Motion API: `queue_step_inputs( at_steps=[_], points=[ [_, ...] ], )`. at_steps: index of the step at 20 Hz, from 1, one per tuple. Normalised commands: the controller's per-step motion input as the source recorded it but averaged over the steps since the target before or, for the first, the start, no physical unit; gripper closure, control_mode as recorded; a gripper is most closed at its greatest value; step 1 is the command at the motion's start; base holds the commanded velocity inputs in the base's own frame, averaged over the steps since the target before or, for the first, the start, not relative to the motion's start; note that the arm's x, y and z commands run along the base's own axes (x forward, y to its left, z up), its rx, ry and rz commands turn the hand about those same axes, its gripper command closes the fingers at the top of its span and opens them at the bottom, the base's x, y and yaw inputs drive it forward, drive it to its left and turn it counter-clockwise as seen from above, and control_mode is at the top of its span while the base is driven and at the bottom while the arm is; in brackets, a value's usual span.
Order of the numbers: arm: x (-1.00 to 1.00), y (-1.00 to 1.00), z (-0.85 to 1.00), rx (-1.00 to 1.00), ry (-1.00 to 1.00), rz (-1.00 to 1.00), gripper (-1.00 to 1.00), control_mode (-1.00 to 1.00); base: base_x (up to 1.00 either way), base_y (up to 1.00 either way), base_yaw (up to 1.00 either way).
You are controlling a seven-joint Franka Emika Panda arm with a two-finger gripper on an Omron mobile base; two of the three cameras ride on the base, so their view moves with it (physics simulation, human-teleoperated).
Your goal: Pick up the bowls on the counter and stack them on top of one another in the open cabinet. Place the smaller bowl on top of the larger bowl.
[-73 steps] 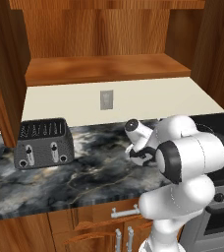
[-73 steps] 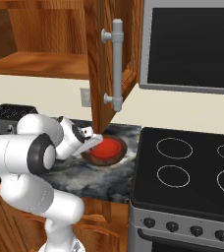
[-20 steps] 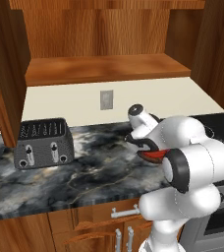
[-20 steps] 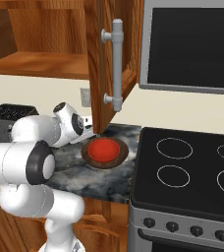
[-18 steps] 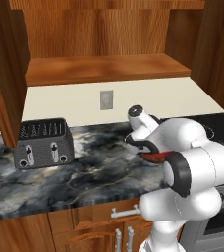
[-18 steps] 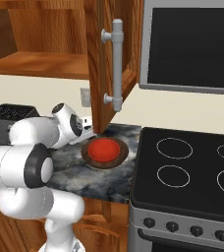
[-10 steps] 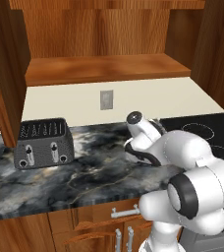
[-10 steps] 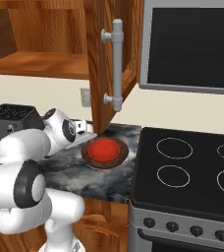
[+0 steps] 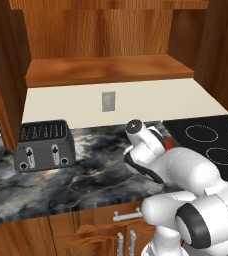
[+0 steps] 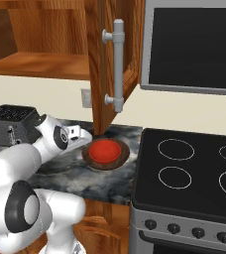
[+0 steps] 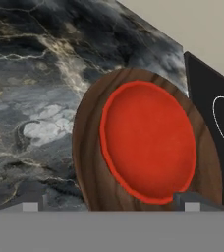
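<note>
Red bowl (image 10: 104, 150) already sits nested inside the brown bowl (image 10: 119, 159), but both are on the counter (image 10: 85, 181), not in the cabinet (image 9: 106, 70). So stacking order is right, location is wrong: shelf is bare, and the whole move up is still left.

Gripper (image 10: 83, 134) hangs just left of the brown bowl, jaws spread wide, holding nothing. In the hand view both fingertips straddle the near side of the bowls, one outside the brown rim, one near the red rim.

Landmark = brown bowl:
- Right of it: stovetop (image 10: 194, 173) edge, close.
- Behind and above it: open cabinet door (image 10: 116, 64) with its handle, hanging near overhead. Likely the main obstacle on the lift.
- Front: counter edge is well off, plenty of slab to spare.
- Left: open counter, toaster (image 9: 43, 145) well apart.

My read: lift out leftward, clear of the door, then up to the shelf. Grabbing the brown rim might carry both at once, though the red one could slide.
</note>
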Motion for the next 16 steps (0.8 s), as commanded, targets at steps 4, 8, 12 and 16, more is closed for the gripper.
queue_step_inputs(
  at_steps=[4,8,12,16],
  points=[
    [-0.13,0.23,0.03,-0.01,0.00,-0.02,-1.00,-1.00,0.00,0.00,0.00],
    [-0.03,0.24,0.00,-0.01,0.00,-0.02,-1.00,-1.00,0.00,0.00,0.00],
    [0.00,0.19,0.00,0.00,0.02,-0.02,-1.00,-1.00,0.00,0.00,0.00],
    [0.05,0.11,-0.01,0.00,0.02,-0.02,-1.00,-1.00,0.00,0.00,0.00]
  ],
)
